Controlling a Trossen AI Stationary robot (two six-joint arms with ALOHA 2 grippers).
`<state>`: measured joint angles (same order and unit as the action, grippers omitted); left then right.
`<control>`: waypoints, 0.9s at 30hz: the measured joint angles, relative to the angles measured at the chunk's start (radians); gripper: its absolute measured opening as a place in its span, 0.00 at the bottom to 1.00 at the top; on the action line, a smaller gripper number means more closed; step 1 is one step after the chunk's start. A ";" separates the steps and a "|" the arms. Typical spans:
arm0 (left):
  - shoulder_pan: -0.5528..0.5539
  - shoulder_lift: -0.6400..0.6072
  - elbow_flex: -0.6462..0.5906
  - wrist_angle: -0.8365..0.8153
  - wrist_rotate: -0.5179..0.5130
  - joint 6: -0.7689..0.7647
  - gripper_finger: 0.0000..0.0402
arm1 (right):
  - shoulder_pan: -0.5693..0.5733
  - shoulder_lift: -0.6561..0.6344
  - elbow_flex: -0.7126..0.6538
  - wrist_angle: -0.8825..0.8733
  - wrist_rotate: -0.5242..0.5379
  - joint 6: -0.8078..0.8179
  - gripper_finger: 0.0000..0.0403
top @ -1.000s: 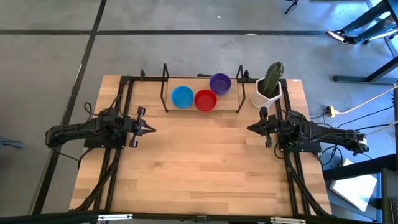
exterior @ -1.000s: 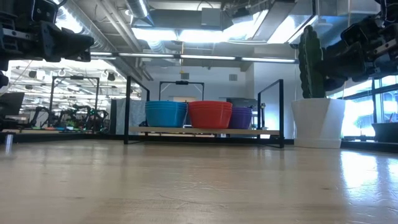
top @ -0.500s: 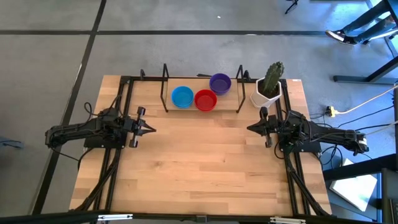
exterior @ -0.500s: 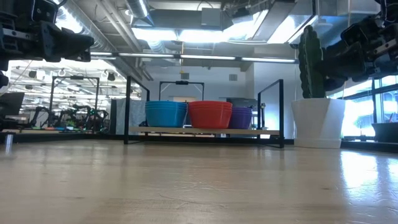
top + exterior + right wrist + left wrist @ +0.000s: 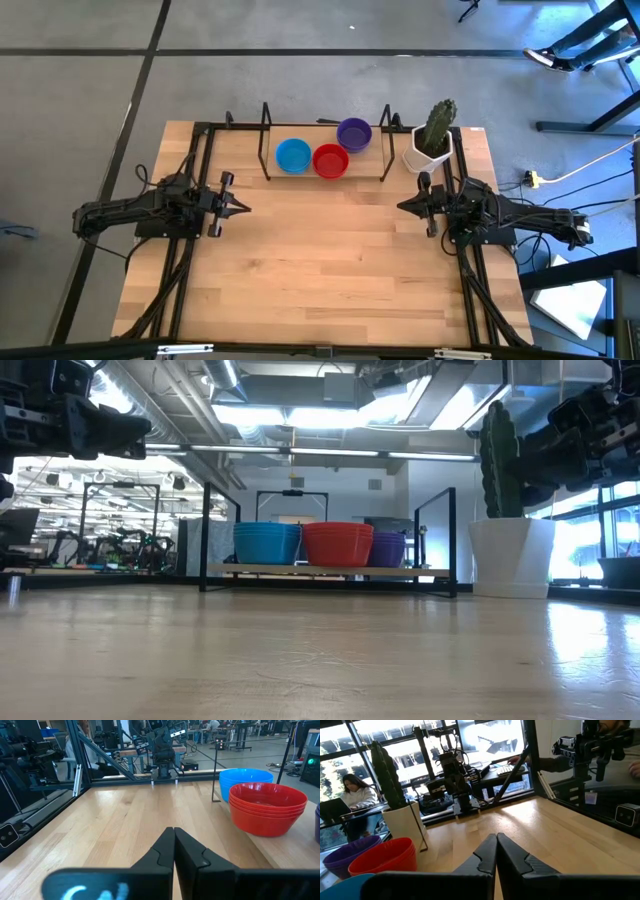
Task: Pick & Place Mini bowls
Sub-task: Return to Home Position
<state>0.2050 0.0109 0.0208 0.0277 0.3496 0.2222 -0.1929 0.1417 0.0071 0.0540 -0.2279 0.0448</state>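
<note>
Three stacks of mini bowls stand on a low wooden shelf inside a black frame at the table's far edge: blue (image 5: 293,155), red (image 5: 330,160) and purple (image 5: 354,133). From table height they read as blue (image 5: 267,543), red (image 5: 338,543), purple (image 5: 387,548). My left gripper (image 5: 245,209) hovers over the table's left side, shut, pointing right, holding nothing. My right gripper (image 5: 401,207) hovers over the right side, shut, pointing left, holding nothing. Its wrist view shows the red stack (image 5: 267,807) and the blue stack (image 5: 240,780).
A white pot with a green cactus (image 5: 434,137) stands at the far right corner, just right of the black frame (image 5: 386,140). Black rails run along both sides of the table. Bare wood (image 5: 320,260) lies between the arms. A person (image 5: 355,795) sits beyond the table.
</note>
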 joint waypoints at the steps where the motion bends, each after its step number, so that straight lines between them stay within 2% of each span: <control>1: 0.000 0.000 0.000 0.000 0.000 0.000 0.02 | 0.000 0.000 0.000 0.000 0.000 0.000 0.02; 27: 0.000 0.000 0.000 0.000 0.000 0.000 0.02 | 0.000 0.000 0.000 0.000 0.000 0.000 0.02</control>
<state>0.2050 0.0113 0.0208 0.0280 0.3492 0.2226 -0.1929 0.1417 0.0071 0.0540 -0.2279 0.0448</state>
